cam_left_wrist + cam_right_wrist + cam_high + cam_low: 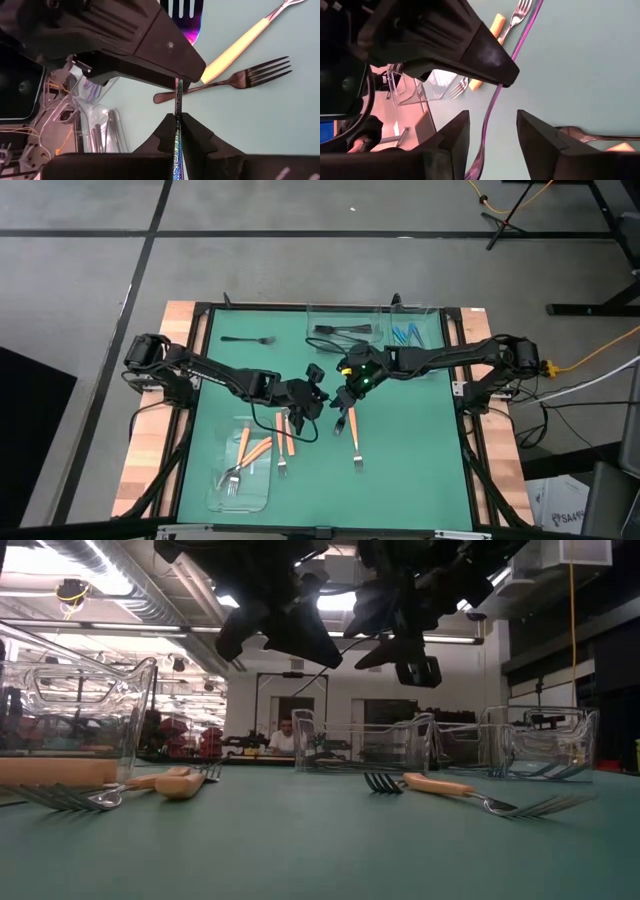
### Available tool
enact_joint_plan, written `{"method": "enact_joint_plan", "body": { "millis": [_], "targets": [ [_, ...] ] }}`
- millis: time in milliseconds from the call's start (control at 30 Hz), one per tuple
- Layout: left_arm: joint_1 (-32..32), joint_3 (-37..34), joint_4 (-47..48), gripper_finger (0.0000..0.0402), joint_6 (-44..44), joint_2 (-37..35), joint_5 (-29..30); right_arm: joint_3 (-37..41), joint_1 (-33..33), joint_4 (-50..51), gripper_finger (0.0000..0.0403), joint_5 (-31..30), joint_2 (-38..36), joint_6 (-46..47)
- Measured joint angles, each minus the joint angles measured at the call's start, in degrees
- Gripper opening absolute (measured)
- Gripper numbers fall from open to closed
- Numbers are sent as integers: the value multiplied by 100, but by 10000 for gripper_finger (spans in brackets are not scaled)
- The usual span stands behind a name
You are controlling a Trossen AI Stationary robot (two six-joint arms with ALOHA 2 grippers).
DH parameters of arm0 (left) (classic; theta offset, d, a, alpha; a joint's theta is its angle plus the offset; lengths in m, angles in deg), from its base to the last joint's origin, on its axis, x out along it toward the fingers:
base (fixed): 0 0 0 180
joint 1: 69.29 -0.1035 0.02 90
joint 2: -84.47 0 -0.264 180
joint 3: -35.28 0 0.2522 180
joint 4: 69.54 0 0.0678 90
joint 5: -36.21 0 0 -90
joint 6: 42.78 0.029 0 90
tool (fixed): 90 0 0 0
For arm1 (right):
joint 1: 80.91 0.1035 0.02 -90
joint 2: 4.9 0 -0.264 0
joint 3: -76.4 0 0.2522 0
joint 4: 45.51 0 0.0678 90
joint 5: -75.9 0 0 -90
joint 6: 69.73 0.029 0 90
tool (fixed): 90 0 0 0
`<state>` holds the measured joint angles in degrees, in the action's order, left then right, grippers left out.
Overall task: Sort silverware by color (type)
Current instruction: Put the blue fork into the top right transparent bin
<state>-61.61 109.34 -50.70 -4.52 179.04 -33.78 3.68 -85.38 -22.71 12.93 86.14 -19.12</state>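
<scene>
mat point(400, 450): green, orange forks point(355, 436) loose near centre; a person beyond | near tray point(215, 498): orange forks; far trays: black point(345, 330), blue point(405, 334) | my left gripper point(176, 122) pinches the iridescent fork point(176, 145) mid-table; my right gripper point(492, 125) open around its other end, not touching

No text, label, brand, number or sign can be read in any of the four views except the lettering on the white package beside the table, at the bottom right of the high view (the dark gripper housings, the clear plastic trays and the green table mat all show bare surfaces, and anything in the room behind the table is too small to make out).
</scene>
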Motion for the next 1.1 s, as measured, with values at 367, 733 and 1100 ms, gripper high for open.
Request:
{"method": "enact_joint_plan", "body": {
  "millis": [367, 733, 1100],
  "targets": [
    [0, 0, 0, 11, -8, 0, 2, 0, -4, -2, 56, 59, 0, -4],
    [0, 0, 6, 25, -24, 0, 20, 0, -3, 9, 5, 66, -2, -255],
    [2, 0, -22, 60, -149, 0, 7, 2, -2, 4, 1, 5, -2, -451]
  ]
}}
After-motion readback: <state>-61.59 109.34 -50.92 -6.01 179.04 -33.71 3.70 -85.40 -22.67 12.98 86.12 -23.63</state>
